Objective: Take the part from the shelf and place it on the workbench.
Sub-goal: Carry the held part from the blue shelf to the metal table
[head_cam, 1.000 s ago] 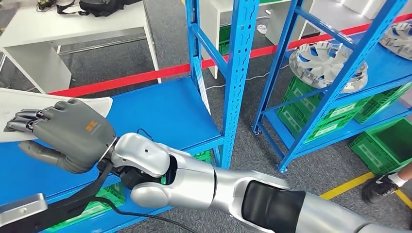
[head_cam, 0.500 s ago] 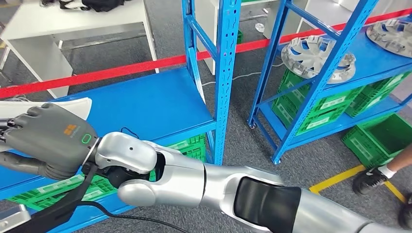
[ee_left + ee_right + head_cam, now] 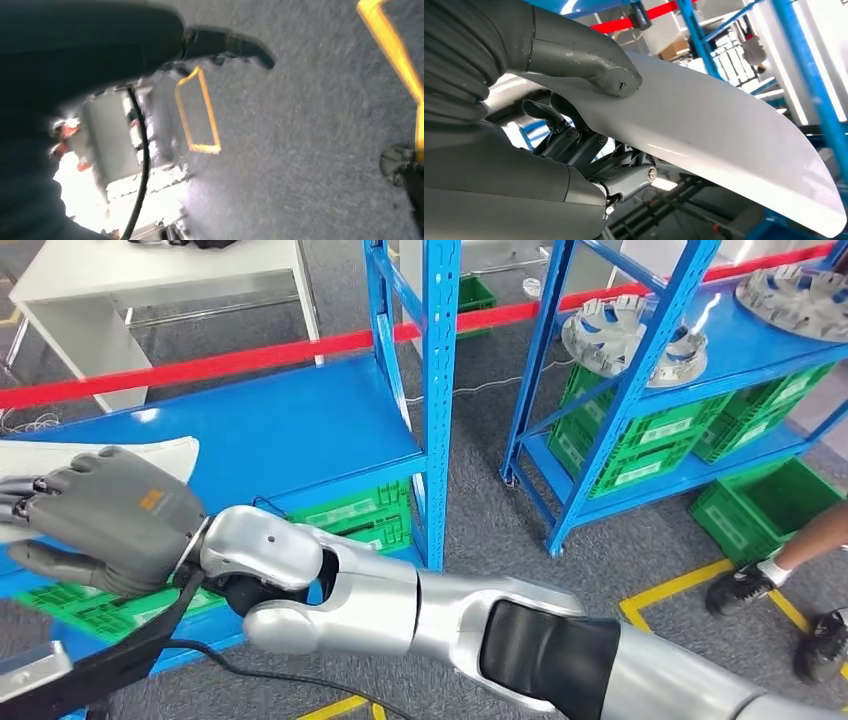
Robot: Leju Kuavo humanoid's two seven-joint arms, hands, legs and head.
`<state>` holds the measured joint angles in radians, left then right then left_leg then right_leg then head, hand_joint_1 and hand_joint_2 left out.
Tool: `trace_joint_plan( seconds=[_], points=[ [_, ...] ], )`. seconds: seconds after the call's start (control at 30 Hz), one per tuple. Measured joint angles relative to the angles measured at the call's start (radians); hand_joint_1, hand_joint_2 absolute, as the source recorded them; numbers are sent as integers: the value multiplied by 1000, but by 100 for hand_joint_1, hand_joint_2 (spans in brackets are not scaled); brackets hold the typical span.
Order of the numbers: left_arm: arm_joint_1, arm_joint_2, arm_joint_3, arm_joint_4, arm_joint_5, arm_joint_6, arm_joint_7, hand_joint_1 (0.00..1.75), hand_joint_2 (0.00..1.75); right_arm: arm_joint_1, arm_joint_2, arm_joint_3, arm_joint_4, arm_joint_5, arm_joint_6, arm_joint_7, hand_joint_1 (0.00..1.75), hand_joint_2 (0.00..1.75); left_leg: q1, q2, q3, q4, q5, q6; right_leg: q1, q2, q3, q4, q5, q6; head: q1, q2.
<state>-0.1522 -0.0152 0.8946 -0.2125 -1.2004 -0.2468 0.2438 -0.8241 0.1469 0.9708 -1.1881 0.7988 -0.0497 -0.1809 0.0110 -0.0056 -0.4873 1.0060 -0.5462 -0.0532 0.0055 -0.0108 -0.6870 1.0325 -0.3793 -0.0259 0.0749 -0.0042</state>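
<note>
The part is a long white curved panel [image 3: 160, 456] that lies over the left end of the blue shelf board [image 3: 290, 430]. My right hand [image 3: 105, 515] reaches across from the right and grips the panel at its near edge. In the right wrist view the thumb [image 3: 589, 65] presses on one face of the white panel [image 3: 724, 145] and the dark fingers [image 3: 569, 142] curl under the other face. The left wrist view looks down at grey floor; a dark blurred shape of my left hand [image 3: 225, 45] crosses it, and how its fingers stand is unclear.
A blue upright post [image 3: 440, 390] stands right of the shelf board. A second blue rack holds silver wheel covers [image 3: 630, 335] above green crates [image 3: 650, 440]. A person's shoes [image 3: 745, 585] are by the yellow floor line at the right. A white table [image 3: 150, 290] stands behind red tape.
The whole picture has shifted, so the camera has moved; racks and floor slid up and left. My right hand keeps its hold on the white panel, now nearer the shelf's front edge.
</note>
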Motion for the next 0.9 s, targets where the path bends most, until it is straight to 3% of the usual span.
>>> trace_joint_plan(
  seconds=[0.07, 0.1, 0.2, 0.23, 0.27, 0.3, 0.37, 0.43, 0.47, 0.5, 0.57, 0.6, 0.67, 0.73, 0.77, 0.83, 0.87, 0.9],
  points=[
    [0, -2, 0, 1, -2, 0, 3, 0, 175, 0, -9, 0, 10, 0, -3, -3, 175, 175, -1, 3, -15, -3, 20, 20, -4, 1, -7, 0, 5, 13, 0, 0],
    [2, -2, 0, 1, -3, 0, 4, 0, 175, 2, -14, 0, 15, 0, -5, -3, 175, 175, 0, 5, -23, -4, 32, 29, -5, 3, -15, 16, -19, 18, 0, 0],
    [3, -2, 0, 2, -4, 0, 6, 0, 175, 5, -26, 0, 23, -2, -8, -5, 175, 175, 1, 9, -63, -4, 70, 45, -7, 7, -56, 169, -169, 29, 1, 0],
    [3, -2, 0, 2, -4, 0, 6, 0, 175, 6, -28, 0, 26, -2, -9, -5, 175, 175, 0, 10, -80, -2, 82, 45, -7, 7, -63, 228, -198, 29, 1, 0],
    [3, -2, 0, 2, -4, 0, 6, 0, 175, 8, -30, 0, 29, -3, -10, -5, 175, 175, 0, 10, -98, 0, 94, 45, -6, 8, -60, 268, -202, 29, 1, 0],
    [3, -2, 0, 2, -5, 0, 6, 0, 175, 9, -33, 0, 31, -3, -11, -5, 175, 175, -1, 10, -115, 3, 106, 44, -6, 8, -43, 277, -186, 26, 1, 0],
    [2, -2, 0, 2, -8, 0, 8, 0, 175, 10, -35, 0, 34, -3, -13, -4, 175, 175, -1, 10, -144, 12, 124, 40, -3, 9, 40, 198, -141, 18, 2, 0],
    [-1, -5, 0, 2, -13, 0, 10, 0, 175, 9, -36, 0, 35, -3, -14, -4, 175, 175, -2, 9, -164, 20, 140, 31, 3, 9, 139, 64, -149, 5, 1, 0],
    [-3, -6, 0, 2, -16, 0, 11, 0, 175, 8, -36, 0, 35, -3, -15, -4, 175, 175, -2, 9, -168, 21, 148, 26, 6, 9, 167, 18, -162, 0, 2, 0],
    [-4, -7, 0, 2, -18, 0, 12, 0, 175, 7, -37, 0, 35, -3, -16, -3, 175, 175, -1, 9, -170, 19, 157, 19, 9, 10, 175, -4, -168, -5, 3, 0],
    [-6, -8, 0, 3, -21, 0, 13, 0, 175, 7, -40, 0, 35, -3, -16, -2, 175, 175, 2, 9, -174, 15, 167, 6, 8, 9, 164, -12, -149, -16, 4, 0],
    [-6, -8, 0, 3, -22, 0, 13, 0, 175, 6, -41, 0, 35, -3, -16, -1, 175, 175, 3, 9, -182, 25, 150, 0, 7, 7, 156, -15, -136, -23, 3, 0],
    [-6, -8, 0, 3, -24, 0, 12, 0, 175, 7, -43, 0, 35, -3, -18, 3, 175, 175, 5, 8, -207, 98, 62, -9, 3, 6, 132, -20, -108, -34, 0, 0],
    [-8, -6, 0, 3, -28, 0, 9, 0, 175, 11, -45, 0, 35, -2, -21, 10, 175, 175, 6, 7, -231, 222, -22, -17, 4, 6, 100, -19, -81, -37, -2, 0],
    [-8, -6, 0, 3, -30, 0, 7, 0, 175, 15, -48, 0, 35, -2, -23, 13, 175, 175, 6, 7, -233, 271, -31, -20, 5, 5, 82, -19, -68, -36, -2, 0],
    [-9, -6, 0, 3, -34, 0, 5, 0, 175, 21, -51, 0, 35, 1, -25, 20, 175, 175, 7, 7, -196, 284, 13, -21, 5, 4, 45, -17, -39, -32, -2, 0],
    [-10, -6, 0, 3, -34, 0, 5, 0, 175, 22, -53, 0, 35, 2, -25, 24, 175, 175, 7, 7, -153, 242, 38, -20, 5, 4, 28, -15, -26, -29, -2, 0],
    [-12, -6, -1, 2, -34, 0, 5, 0, 175, 21, -53, -1, 34, 3, -25, 28, 175, 175, 7, 7, -96, 174, 39, -18, 6, 5, 13, -12, -14, -25, -2, 0]
  ],
)
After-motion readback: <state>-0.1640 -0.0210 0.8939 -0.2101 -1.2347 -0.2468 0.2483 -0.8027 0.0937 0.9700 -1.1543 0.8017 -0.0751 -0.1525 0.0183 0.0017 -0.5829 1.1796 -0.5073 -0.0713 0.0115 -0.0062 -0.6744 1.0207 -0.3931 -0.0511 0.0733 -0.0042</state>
